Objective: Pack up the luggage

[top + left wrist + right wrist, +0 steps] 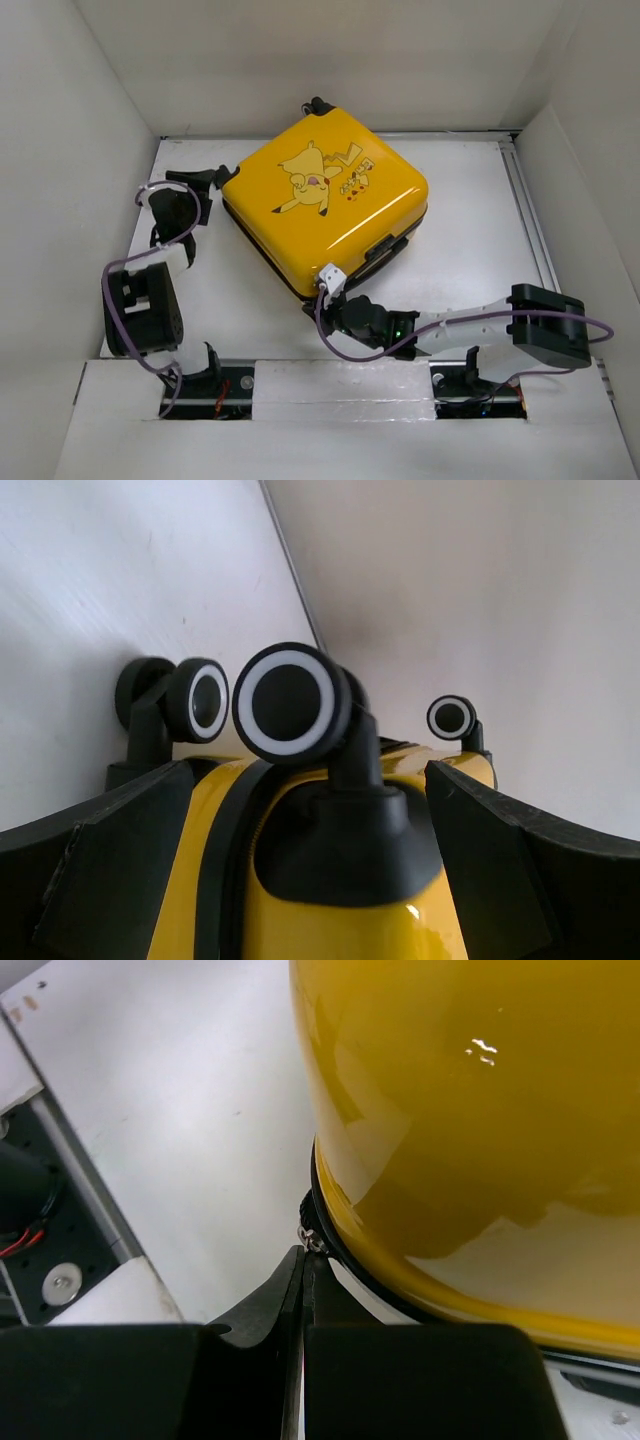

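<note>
So, the right gripper [302,1260] was pressed fully together, its tips right up against the little metal slider [313,1236] on the black zip [316,1175]. Whether a pull tab was actually pinched in there, I couldn't tell. Over on the other side, the left gripper [308,780] was spread wide with one finger either side of a wheel mount, gripping nothing. Both were working on the suitcase [330,215], which lay flat on the table [470,230] a bit behind the arms. It was turned diamond-wise, with the cartoon print [305,180] facing up. The right gripper had the near corner and the left one had the wheel end.

Progress-wise, my read was that the packing itself was basically done: the lid was down and the two shells met all around the edges I could see. What looked left was the zip. The slider sat at that near corner, but how much of the run was closed I couldn't make out, so I'd call it late-stage, not finished.

Counts: one suitcase, two grippers, one slider in view. The left wrist view showed three white-ringed wheels [290,705], with a darker twin tucked behind the leftmost.
</note>
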Action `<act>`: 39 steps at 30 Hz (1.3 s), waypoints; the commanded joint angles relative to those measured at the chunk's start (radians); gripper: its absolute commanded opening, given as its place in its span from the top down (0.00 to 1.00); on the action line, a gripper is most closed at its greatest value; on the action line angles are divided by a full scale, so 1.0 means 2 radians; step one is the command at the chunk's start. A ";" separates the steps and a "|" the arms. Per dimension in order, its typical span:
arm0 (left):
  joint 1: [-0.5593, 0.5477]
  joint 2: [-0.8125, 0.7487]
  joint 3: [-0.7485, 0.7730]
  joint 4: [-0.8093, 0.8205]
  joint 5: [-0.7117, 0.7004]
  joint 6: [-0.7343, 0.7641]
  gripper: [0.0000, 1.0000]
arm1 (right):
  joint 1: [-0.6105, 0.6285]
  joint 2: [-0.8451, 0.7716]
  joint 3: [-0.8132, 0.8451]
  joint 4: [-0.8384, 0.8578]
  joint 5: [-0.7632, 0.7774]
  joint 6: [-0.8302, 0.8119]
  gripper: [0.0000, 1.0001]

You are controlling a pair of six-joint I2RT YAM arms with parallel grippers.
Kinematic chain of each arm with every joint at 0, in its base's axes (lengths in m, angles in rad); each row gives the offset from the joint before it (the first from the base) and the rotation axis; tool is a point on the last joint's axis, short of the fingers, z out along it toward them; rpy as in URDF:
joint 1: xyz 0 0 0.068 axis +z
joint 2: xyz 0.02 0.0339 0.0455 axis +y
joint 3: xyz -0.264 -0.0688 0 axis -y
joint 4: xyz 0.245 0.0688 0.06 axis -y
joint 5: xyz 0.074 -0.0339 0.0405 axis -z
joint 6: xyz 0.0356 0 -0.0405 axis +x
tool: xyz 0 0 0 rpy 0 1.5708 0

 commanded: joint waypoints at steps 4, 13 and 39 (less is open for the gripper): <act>0.001 0.065 0.056 0.112 0.073 -0.066 0.01 | 0.030 -0.016 0.002 0.016 -0.099 0.013 1.00; -0.004 0.144 0.109 0.141 0.089 -0.110 0.10 | 0.030 -0.011 0.002 0.016 -0.099 0.013 1.00; -0.020 0.139 0.048 0.288 0.095 -0.114 1.00 | -0.094 -0.139 -0.038 -0.044 -0.136 -0.004 1.00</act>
